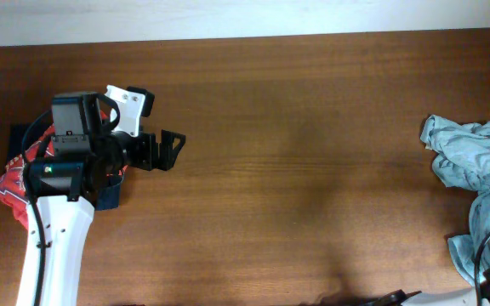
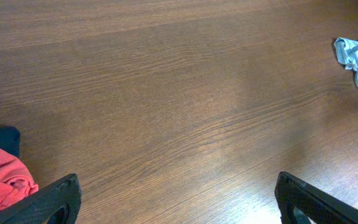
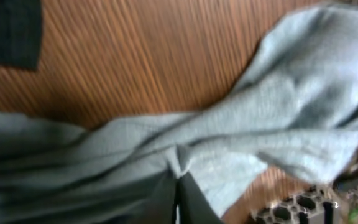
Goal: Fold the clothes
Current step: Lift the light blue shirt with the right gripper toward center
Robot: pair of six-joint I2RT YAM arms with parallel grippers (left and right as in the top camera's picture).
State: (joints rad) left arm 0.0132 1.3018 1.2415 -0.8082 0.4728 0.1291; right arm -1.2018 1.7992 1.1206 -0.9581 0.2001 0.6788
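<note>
Tabletop takes up nearly all of the overhead view. It is brown wood with the grain running left to right, and its far edge meets a pale strip along the top. You have a broad bare stretch across the middle, from the left fingers over to the cloth at the right.

At that right edge lies the T-shirt, pale grey-teal and crumpled. It is bunched at the top and trails down in a narrower band toward the lower right corner (part of it runs out of frame there).

At the opposite edge, the red shirt lies in a heap partly under the left arm. It touches the navy garment, whose dark corners show above and below it. Both are well apart from the T-shirt.

Your left gripper hangs over bare wood just beside the red heap, its fingers spread wide with nothing between them.

Your right gripper has its fingers pressed together on a raised ridge of the T-shirt, pinching the fabric (this view is blurred).
</note>
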